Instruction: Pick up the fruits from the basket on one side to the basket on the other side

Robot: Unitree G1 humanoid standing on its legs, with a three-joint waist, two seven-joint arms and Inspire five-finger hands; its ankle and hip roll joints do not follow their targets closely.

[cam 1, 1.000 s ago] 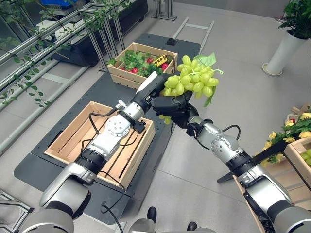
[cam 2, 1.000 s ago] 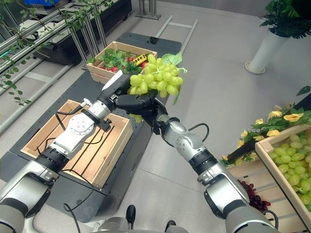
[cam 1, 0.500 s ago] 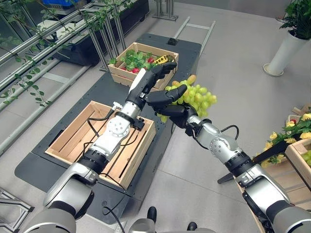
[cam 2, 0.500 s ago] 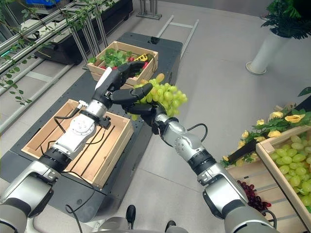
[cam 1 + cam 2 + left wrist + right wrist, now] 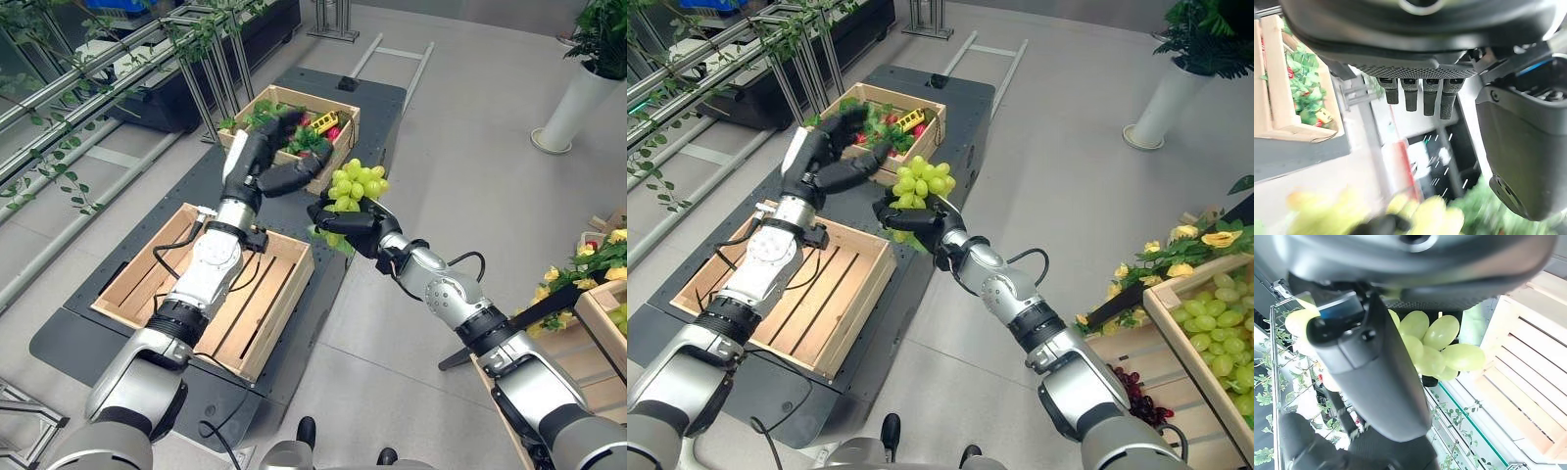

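Right hand (image 5: 351, 223) is curled around the bunch of green grapes (image 5: 355, 185), holding it in the air beside the right edge of the slatted wooden crate (image 5: 147, 279) on the dark platform (image 5: 108, 367). Left hand (image 5: 263, 162) is raised just beside the grapes, apart from them, with fingers relaxed and spread and nothing held. Beyond both hands, a second wooden crate (image 5: 257, 155) on the same platform contains green leaves and red radishes and a yellow object. A white planter (image 5: 568, 106) stands on the floor far right.
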